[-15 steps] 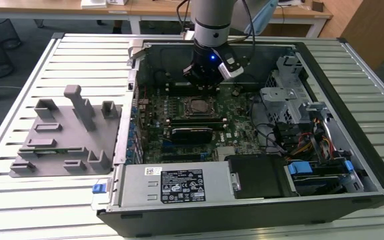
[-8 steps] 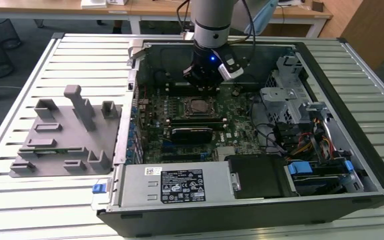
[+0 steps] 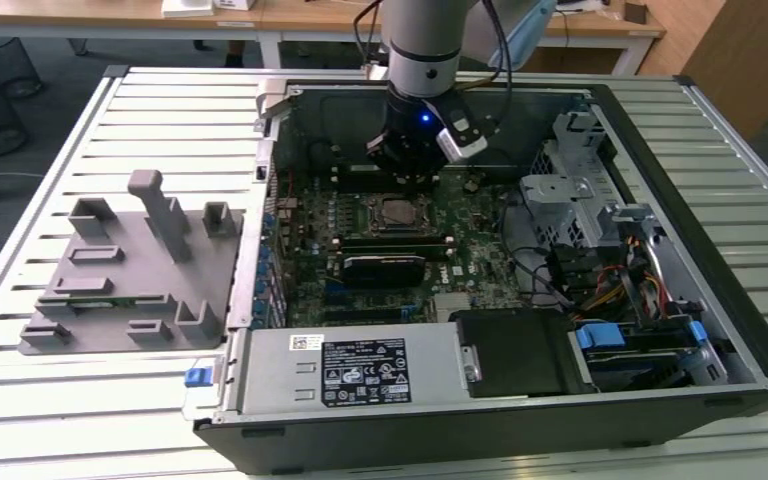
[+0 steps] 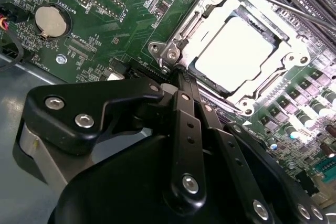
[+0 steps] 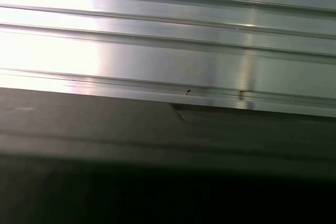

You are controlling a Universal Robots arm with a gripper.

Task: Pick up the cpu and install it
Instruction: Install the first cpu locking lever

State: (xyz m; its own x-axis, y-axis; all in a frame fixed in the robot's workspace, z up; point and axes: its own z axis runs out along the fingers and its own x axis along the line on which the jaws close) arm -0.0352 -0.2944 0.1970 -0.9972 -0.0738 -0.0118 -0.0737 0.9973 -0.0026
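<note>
One arm is all I am driving, and its black gripper is hanging inside the open black computer case, just above the green motherboard. In the exterior view I am seeing the small flat square cpu with its silver-grey top plate sitting in the metal socket frame, directly below the fingertips and apart from them.

In the second wrist view the cpu is glaring white under the light, so its surface detail is washing out; the silver socket frame is surrounding it. The gripper is filling the foreground there, its black fingers lying pressed together with nothing between them, their tips close to the frame's corner. A round silver coin battery is sitting on the board nearby.

On the exterior view's left, a grey plastic tray with upright blocks is resting on the ribbed metal table. The first wrist view is giving me a ribbed metal surface above a dark band I cannot identify.
</note>
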